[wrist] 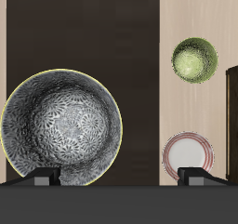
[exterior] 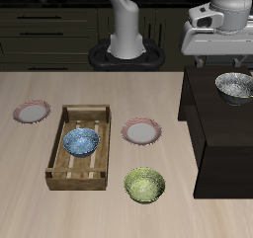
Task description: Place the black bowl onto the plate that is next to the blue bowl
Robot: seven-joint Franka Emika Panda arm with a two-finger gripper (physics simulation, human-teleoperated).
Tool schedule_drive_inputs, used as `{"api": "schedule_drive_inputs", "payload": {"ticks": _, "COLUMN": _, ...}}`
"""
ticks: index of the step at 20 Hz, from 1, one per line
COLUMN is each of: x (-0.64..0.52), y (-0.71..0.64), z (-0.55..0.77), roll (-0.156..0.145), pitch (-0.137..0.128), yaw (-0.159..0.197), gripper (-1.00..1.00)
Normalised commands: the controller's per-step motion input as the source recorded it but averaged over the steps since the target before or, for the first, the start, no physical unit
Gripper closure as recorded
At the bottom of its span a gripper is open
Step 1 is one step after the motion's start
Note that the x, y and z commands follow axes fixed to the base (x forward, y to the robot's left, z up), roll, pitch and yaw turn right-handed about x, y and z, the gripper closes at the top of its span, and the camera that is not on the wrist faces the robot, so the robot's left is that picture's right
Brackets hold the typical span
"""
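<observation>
The black bowl [exterior: 235,85] is silvery-grey and speckled inside. It stands upright on a dark raised block [exterior: 219,133] at the table's side and fills much of the wrist view [wrist: 62,127]. My gripper [exterior: 222,58] hangs above it, open and empty, and its two fingertips [wrist: 45,177] stand wide apart. The blue bowl [exterior: 81,141] sits in a wooden tray [exterior: 59,143]. Two like pink-rimmed plates flank the tray: one [exterior: 141,132] between the tray and the dark block, also in the wrist view [wrist: 188,155], the other [exterior: 32,111] on the tray's far side.
A yellow-green bowl [exterior: 145,185] stands near the table's front edge, in front of the nearer plate; it also shows in the wrist view [wrist: 194,59]. The robot's base [exterior: 126,52] stands at the table's back. The dark block rises above the table top.
</observation>
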Motion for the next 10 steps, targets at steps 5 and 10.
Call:
{"api": "schedule_drive_inputs", "payload": {"ticks": 5, "x": 0.12, "y": -0.02, "z": -0.22, "roll": 0.020, "pitch": 0.024, "yaw": 0.028, "gripper": -1.00}}
{"api": "schedule_drive_inputs", "payload": {"ticks": 10, "x": 0.06, "y": -0.04, "z": -0.24, "roll": -0.001, "pitch": 0.042, "yaw": -0.031, "gripper": -1.00}}
